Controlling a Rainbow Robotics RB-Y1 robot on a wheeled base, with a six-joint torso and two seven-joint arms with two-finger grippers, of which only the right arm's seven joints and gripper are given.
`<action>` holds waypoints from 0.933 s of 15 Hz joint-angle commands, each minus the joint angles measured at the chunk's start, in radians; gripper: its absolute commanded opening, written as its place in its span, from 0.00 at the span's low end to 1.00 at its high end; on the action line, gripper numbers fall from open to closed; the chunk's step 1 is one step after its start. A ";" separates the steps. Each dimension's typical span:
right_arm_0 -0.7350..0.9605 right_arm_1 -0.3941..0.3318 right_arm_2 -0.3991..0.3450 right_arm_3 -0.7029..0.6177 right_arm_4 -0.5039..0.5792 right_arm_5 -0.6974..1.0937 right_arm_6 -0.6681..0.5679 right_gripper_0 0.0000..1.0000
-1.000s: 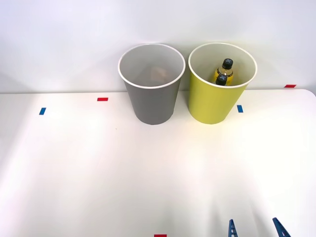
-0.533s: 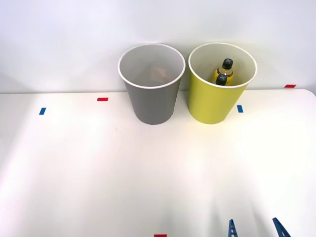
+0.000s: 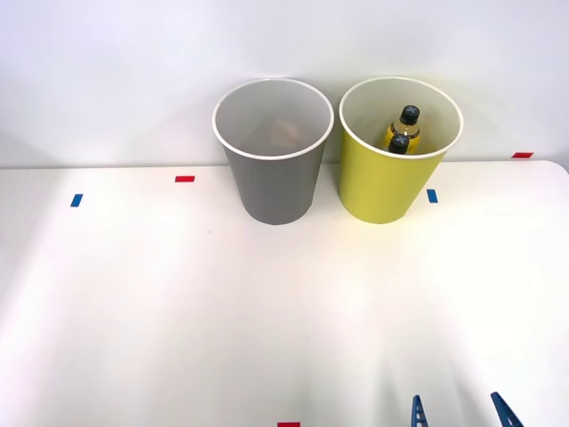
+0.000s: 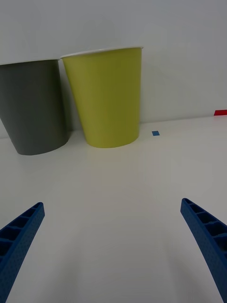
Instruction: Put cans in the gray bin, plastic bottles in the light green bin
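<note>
The gray bin (image 3: 272,178) stands upright at the back of the white table, and a pale brownish thing shows faintly inside it; I cannot tell what it is. Right beside it stands the light green bin (image 3: 391,182). Two plastic bottles with black caps (image 3: 408,124) stand inside the green bin, the nearer one (image 3: 399,145) partly hidden by the rim. My right gripper (image 3: 460,413) sits low at the table's front edge, open and holding nothing. From the wrist, the gray bin (image 4: 33,109) and green bin (image 4: 106,97) stand ahead of my open gripper (image 4: 113,241).
Small tape marks lie on the table: red (image 3: 184,179) and blue (image 3: 76,200) at the left, blue (image 3: 432,196) and red (image 3: 523,155) at the right, red (image 3: 288,424) at the front edge. A white wall rises behind the bins.
</note>
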 commanded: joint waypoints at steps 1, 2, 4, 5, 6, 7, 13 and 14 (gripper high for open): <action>0.000 0.000 0.000 0.000 0.000 0.000 0.000 1.00; 0.000 0.000 0.000 0.000 0.000 0.000 0.000 1.00; 0.000 0.000 0.000 0.000 0.000 0.000 0.000 1.00; 0.000 0.000 0.000 0.000 0.000 0.000 0.000 1.00; 0.000 0.000 0.000 0.000 0.000 0.000 0.000 1.00; 0.000 0.000 0.000 0.000 0.000 0.000 0.000 1.00; 0.000 0.000 0.000 0.000 0.000 0.000 0.000 1.00; 0.000 0.000 0.000 0.000 0.000 0.000 0.000 1.00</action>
